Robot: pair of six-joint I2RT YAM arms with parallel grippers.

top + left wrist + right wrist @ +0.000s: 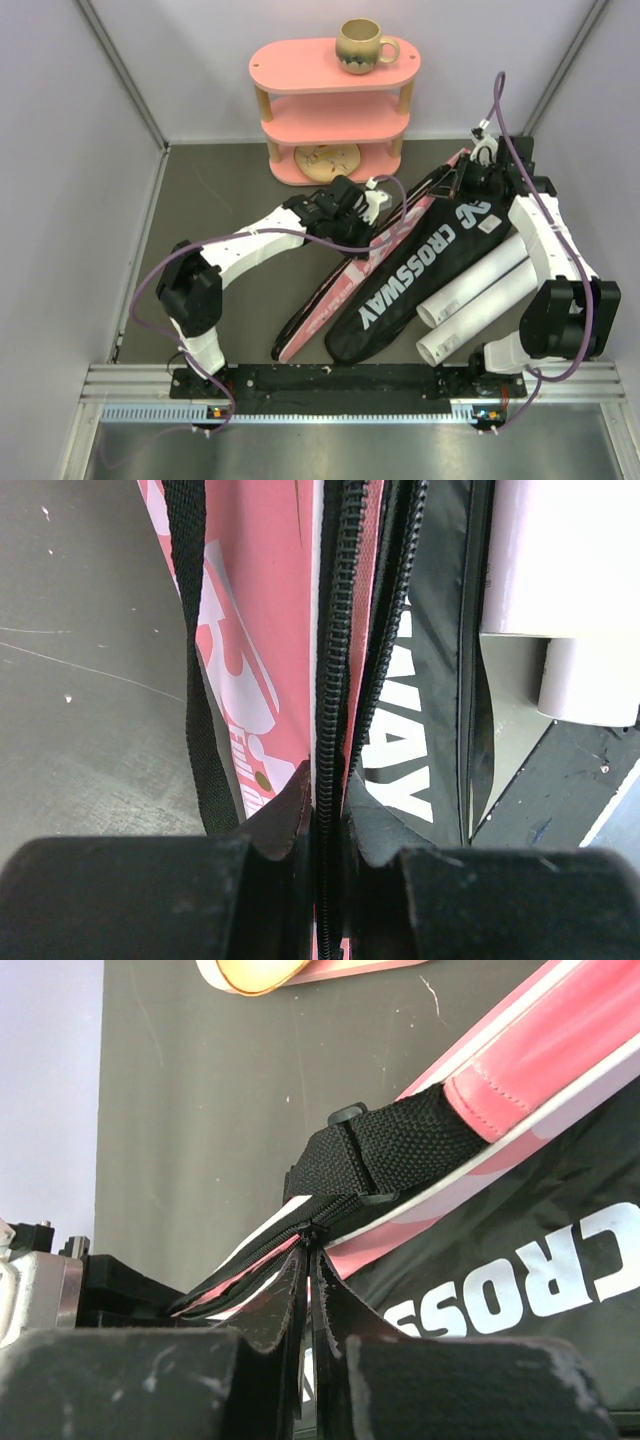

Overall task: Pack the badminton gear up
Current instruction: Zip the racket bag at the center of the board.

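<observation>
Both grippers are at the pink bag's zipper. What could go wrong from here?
The right gripper is shut at the end of the zipper, by the strap; such a thin pinch may slip when it pulls.
The left gripper clamps the zipper on the pink bag; a pull could drag it and the black bag, nudging the tubes.

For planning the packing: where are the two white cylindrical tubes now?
Top view: the white tubes lie side by side on the right, between the black CROSSWAY bag and the right arm.
</observation>
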